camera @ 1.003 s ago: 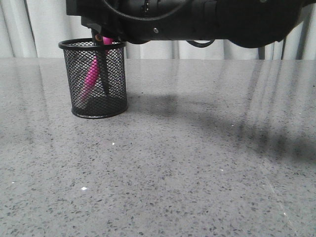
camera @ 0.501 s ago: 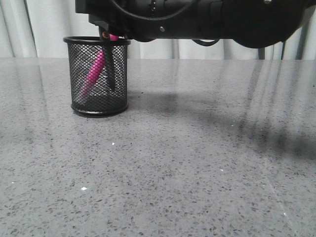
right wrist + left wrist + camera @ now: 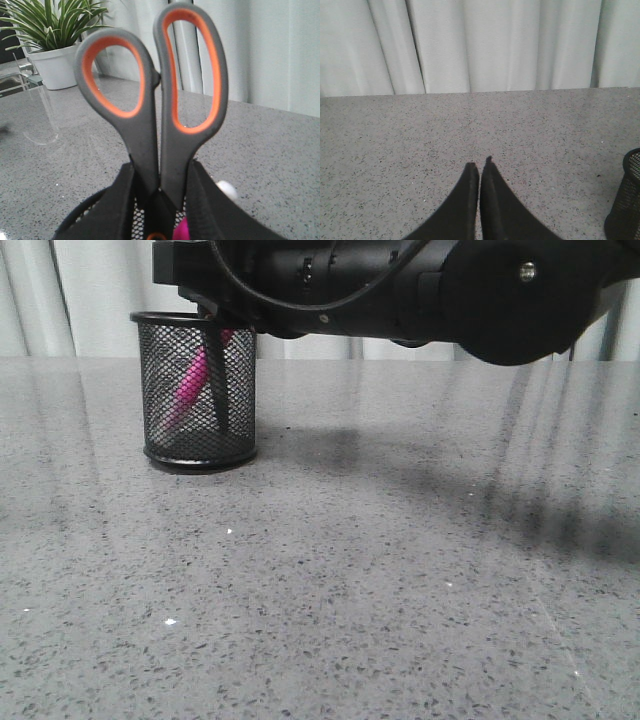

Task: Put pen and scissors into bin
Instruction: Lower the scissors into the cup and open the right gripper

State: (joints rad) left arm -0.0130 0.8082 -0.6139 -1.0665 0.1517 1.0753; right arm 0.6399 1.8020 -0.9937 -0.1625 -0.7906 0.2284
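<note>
I'm looking across a grey speckled stone bench [image 3: 400,570] with a soft sheen, backed by pale pleated curtains [image 3: 480,45]. My right wrist camera also picks up a potted plant [image 3: 55,35] in a white pot and a clear glass container [image 3: 35,115], both resting on the bench off to one side.

The bin [image 3: 198,390] stands upright on the far left part of the bench. Inside it the pen [image 3: 190,385] leans with its long axis tilted, lower end toward the bin's left wall, upper end rising to the right near the rim. The scissors [image 3: 155,115] stand close to vertical, blades down inside the mesh, handle loops up above the rim and closed side by side.

My right gripper [image 3: 160,200] is clamped on the scissors just below the loops, its fingers [image 3: 117,200] pressing the handle shanks from both sides directly over the bin. My left gripper [image 3: 479,170] hangs over bare bench, fingers together with nothing between them, the bin just at the edge of its camera view.
</note>
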